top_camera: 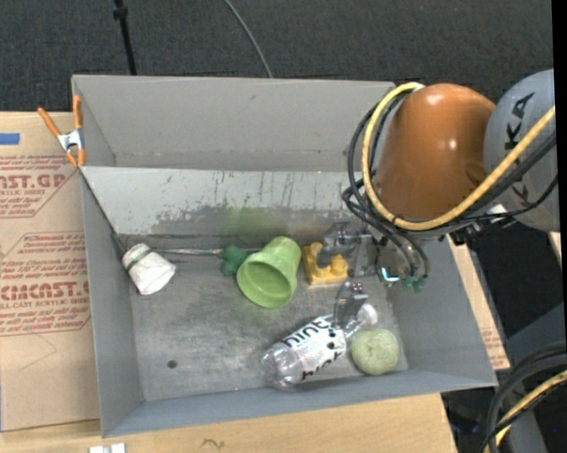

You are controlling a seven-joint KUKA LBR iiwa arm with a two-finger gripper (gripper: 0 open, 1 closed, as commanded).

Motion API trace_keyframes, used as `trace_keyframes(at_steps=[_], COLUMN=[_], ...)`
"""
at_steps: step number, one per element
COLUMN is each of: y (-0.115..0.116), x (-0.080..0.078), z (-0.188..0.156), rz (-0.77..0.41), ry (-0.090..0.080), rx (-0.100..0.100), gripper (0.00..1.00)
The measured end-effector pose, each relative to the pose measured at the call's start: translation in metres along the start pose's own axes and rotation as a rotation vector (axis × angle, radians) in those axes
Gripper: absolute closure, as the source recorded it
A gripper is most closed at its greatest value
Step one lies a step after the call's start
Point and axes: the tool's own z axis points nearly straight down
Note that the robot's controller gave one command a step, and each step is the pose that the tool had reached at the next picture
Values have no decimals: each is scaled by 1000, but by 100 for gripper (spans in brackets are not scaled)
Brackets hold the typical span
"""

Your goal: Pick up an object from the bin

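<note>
While your gripper (353, 282) hung low at the right side of the bin (195, 337), just beside the small yellow toy (321, 264) and above the cap end of the clear bottle (308, 353), you couldn't tell whether it stood wide or narrow, with the green cup (269, 271) lying tipped left of that toy.

Soft even light, faint shadows

Grey bin (190, 342) holds white cap (149, 271) left, green cup (269, 271), yellow toy (321, 264), clear bottle (311, 352), pale-green ball (376, 352).
</note>
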Motion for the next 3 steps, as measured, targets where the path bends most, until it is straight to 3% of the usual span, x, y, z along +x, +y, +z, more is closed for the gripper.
trace_keyframes(at_steps=[1,2,3], y=[0,3,-4], x=[-2,11,26], z=[-3,64,88], rz=[0,-99,-313], ry=[-8,-11,-2], rx=[0,1,0], gripper=[0,0,0])
